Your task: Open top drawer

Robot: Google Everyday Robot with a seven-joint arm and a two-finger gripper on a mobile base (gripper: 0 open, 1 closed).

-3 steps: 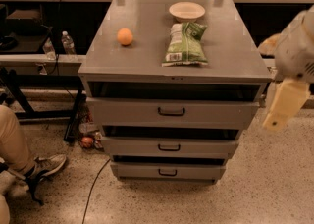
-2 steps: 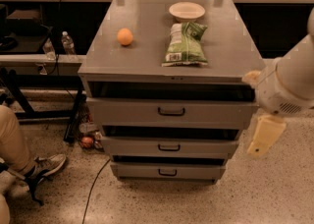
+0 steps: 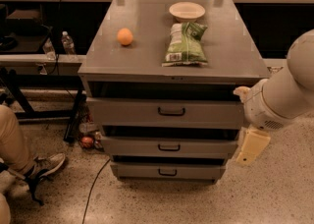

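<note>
1. Your pincer [image 3: 252, 147] now hangs just off the right front corner of the cabinet [image 3: 147, 58] and roughly level with its top; over the past second it has dropped from above the cabinet's top edge and swung in toward the drawer fronts
2. You cannot tell from this angle how far it is open, and nothing shows in its grasp
3. Up and well to the left of the pincer, as the camera sees it, sits the top drawer [image 3: 122, 112]; its front has not moved in that second, and its small black handle [image 3: 171, 111] is untouched
4. Read that as an approach only: the pull has not begun, and the pincer is higher than the handle, so you will likely need to lower it and carry it left before closing on the handle
5. Higher still and further back, the orange [image 3: 124, 36], green bag [image 3: 185, 43] and bowl [image 3: 186, 10] lie on the cabinet top, unshifted and clear of the pincer's likely path
</note>
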